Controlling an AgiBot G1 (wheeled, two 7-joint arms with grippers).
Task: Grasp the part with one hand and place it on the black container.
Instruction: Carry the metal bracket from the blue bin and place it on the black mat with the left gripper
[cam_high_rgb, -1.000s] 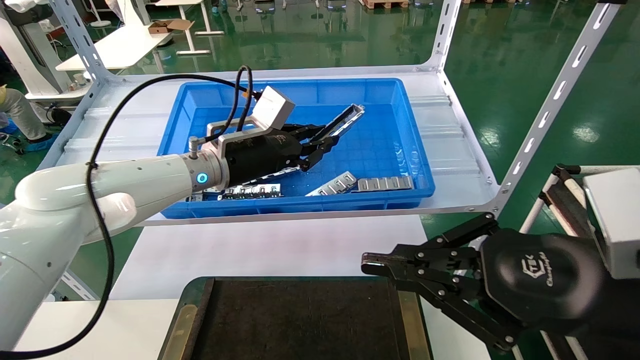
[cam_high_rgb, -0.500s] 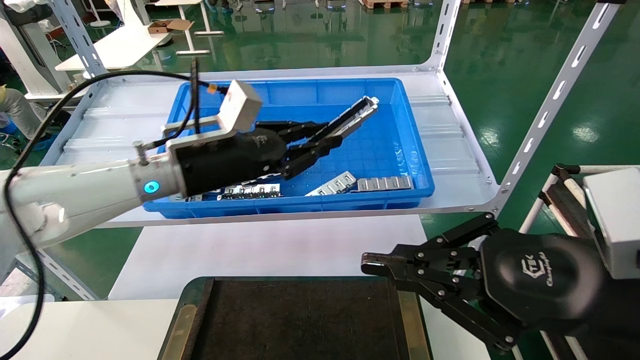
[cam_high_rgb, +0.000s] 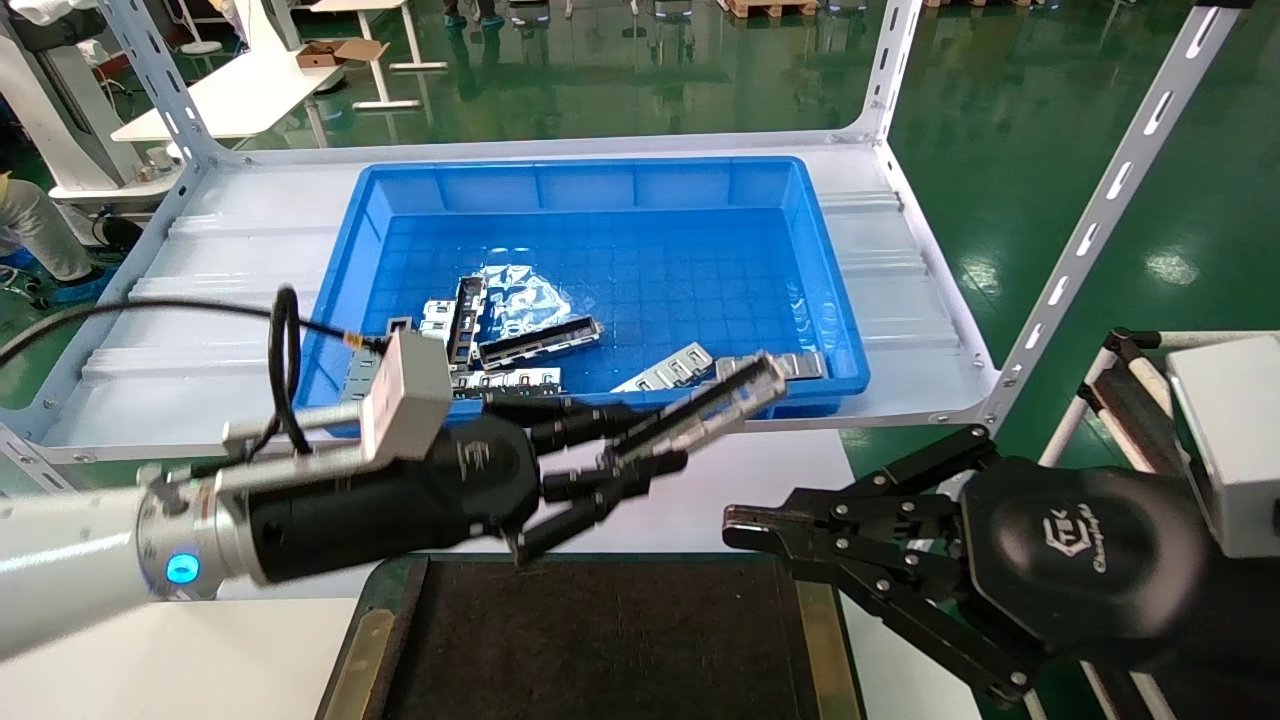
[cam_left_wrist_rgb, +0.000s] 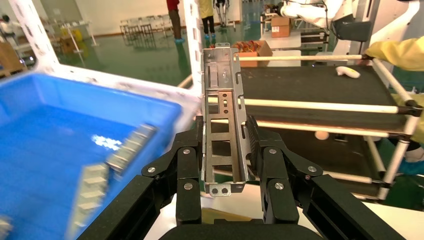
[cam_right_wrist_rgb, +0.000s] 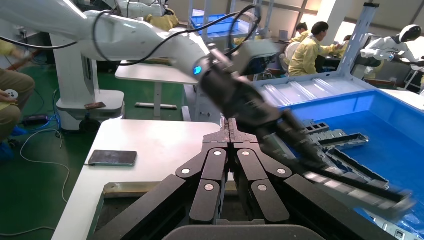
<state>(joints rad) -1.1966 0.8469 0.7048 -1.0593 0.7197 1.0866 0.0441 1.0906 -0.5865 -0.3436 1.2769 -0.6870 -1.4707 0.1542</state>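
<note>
Head view: left gripper (cam_high_rgb: 640, 460) clamps the part (cam_high_rgb: 705, 410), held in air between blue bin (cam_high_rgb: 600, 200) and black container (cam_high_rgb: 600, 640), near the container's far edge. Right gripper (cam_high_rgb: 745, 527) pinched closed, holding nothing, parked over container's right side.

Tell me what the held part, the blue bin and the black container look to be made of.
The part, clamped in the left gripper, looks like thin stamped sheet metal: light-grey, shiny, with punched rectangular cut-outs. The blue bin appears to be moulded plastic, glossy, with a gridded floor. The black container has a rough matte dark floor, material unclear, and brass-coloured edge strips. The right gripper idles beside it.
</note>
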